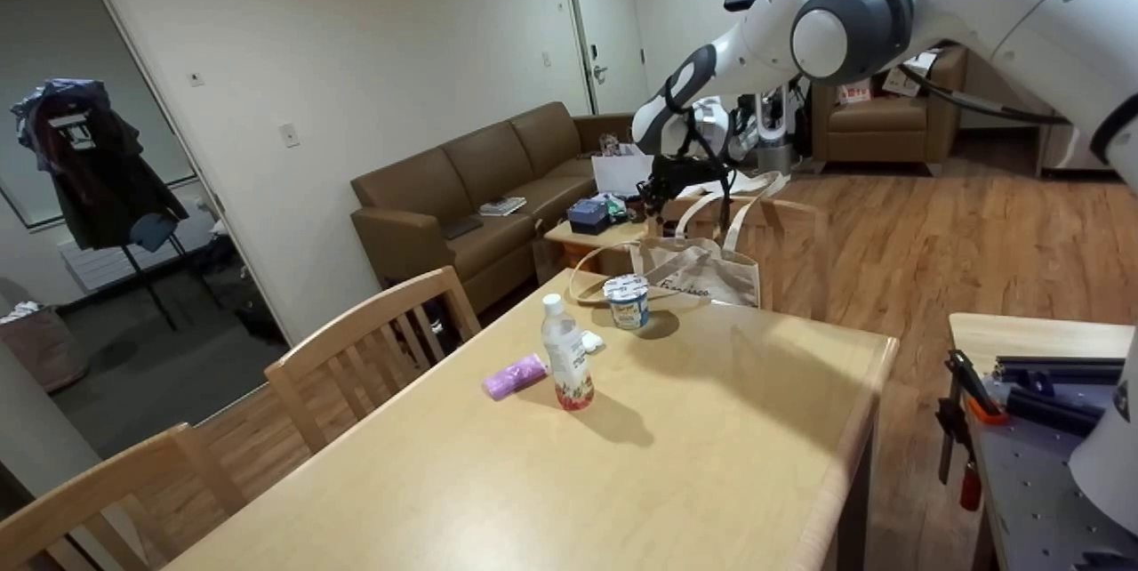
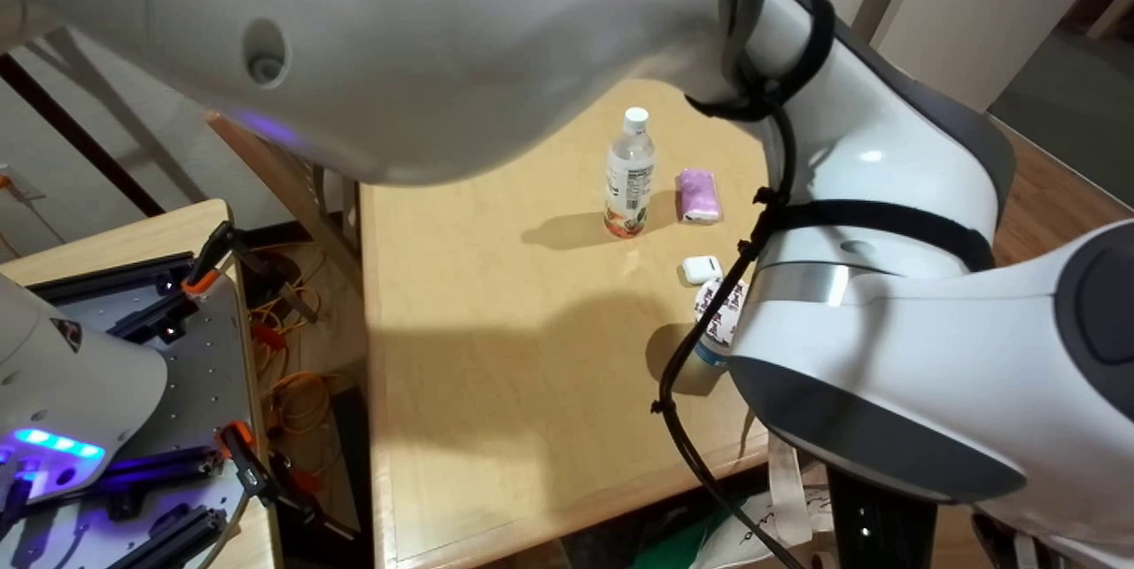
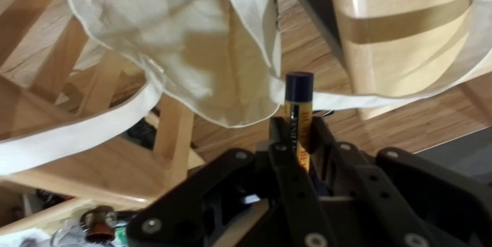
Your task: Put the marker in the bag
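lengthwise, tube (image 3: pixel 299 122) in tool (image 3: pixel 296 133), cap (image 3: pixel 299 86) outward

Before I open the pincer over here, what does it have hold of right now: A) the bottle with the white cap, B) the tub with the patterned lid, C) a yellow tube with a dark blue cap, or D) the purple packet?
C, since the wrist view shows the yellow tube clasped between the two fingers of the pincer, with its dark blue cap sticking out past their tips.
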Motion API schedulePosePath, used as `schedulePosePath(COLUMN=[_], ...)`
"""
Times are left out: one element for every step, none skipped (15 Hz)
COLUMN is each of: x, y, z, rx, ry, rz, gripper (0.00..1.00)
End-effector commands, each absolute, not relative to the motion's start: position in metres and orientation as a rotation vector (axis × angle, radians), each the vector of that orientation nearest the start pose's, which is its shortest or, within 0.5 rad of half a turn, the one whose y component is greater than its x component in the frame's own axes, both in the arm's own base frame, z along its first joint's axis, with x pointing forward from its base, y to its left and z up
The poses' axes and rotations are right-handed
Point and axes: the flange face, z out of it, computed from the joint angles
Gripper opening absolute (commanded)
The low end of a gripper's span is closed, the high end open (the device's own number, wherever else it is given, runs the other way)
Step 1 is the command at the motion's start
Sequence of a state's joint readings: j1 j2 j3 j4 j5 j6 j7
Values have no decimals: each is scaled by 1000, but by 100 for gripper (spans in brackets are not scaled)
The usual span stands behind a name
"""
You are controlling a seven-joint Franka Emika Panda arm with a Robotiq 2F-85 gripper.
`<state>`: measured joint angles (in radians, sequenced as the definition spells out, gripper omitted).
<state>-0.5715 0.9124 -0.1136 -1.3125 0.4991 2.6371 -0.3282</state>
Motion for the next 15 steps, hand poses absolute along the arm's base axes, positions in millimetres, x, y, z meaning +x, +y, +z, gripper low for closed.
schedulePosePath(x=[611, 610, 610, 609, 609, 608, 608, 608, 612, 616, 621, 625, 628, 631, 632], y=[-496, -499, -501, -502, -502, -501, -499, -496, -489, -482, -475, -469, -464, -459, -456], z=[227, 224, 218, 210, 200, 190, 178, 167, 155, 146, 138, 131, 126, 122, 121], rx=[-2932, -2970, -3022, -3080, -3145, -3208, -3273, -3330, -3352, -3357, -3358, -3358, -3347, -3338, -3325], ry=[1214, 1261, 1299, 1325, 1337, 1343, 1305, 1237, 1101, 1006, 924, 838, 758, 678, 605], rz=[-840, -840, -812, -767, -709, -644, -552, -463, -395, -362, -337, -314, -303, -275, -237], gripper=[5, 5, 5, 5, 5, 5, 5, 5, 5, 5, 5, 5, 5, 5, 43])
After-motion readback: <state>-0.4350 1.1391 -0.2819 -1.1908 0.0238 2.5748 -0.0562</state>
